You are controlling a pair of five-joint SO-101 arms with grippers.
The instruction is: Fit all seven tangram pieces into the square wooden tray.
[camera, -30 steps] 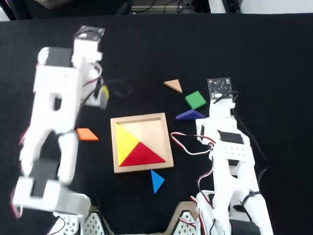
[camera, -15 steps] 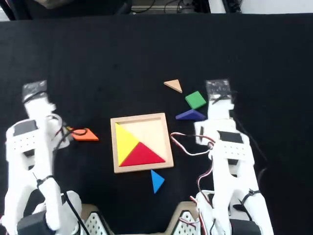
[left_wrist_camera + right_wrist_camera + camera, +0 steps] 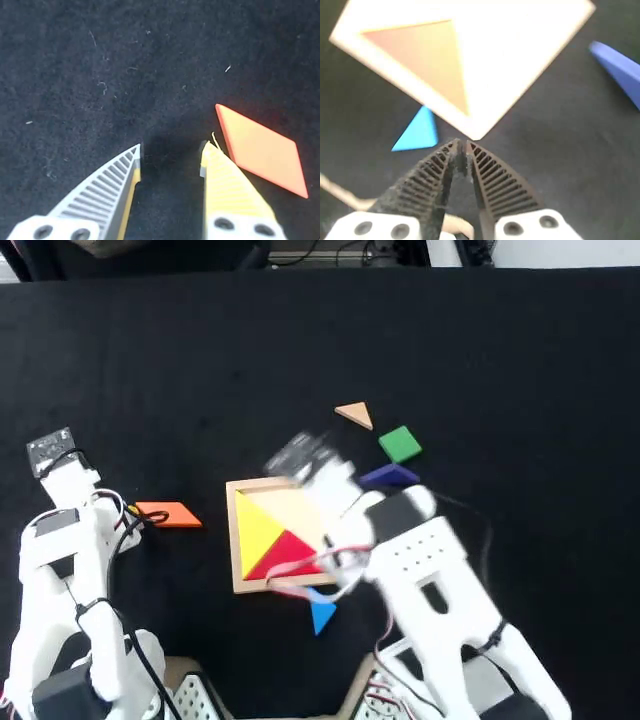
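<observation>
The square wooden tray [image 3: 340, 483] lies mid-table with a yellow triangle [image 3: 256, 528] and a red triangle [image 3: 288, 556] inside. An orange parallelogram [image 3: 170, 514] lies to its left. My left gripper [image 3: 130, 519] sits low just left of that piece and is open and empty [image 3: 172, 150], with the orange parallelogram [image 3: 262, 150] beside one finger. My right arm [image 3: 420, 552] is blurred across the tray's right side. Its gripper [image 3: 463, 146] is shut and empty, just off a corner of the tray [image 3: 520, 55]. A light blue triangle [image 3: 321, 610] lies in front of the tray.
A tan triangle [image 3: 354, 416], a green square [image 3: 400, 443] and a dark blue triangle [image 3: 390, 476] lie behind the tray to the right. The right wrist view has the light blue triangle [image 3: 417, 132] and the dark blue triangle [image 3: 620, 62] either side of the tray corner. Black cloth covers the table.
My left arm came down from raised at the back left to the table beside the orange parallelogram. My right arm swung left from beside the dark blue triangle to over the tray.
</observation>
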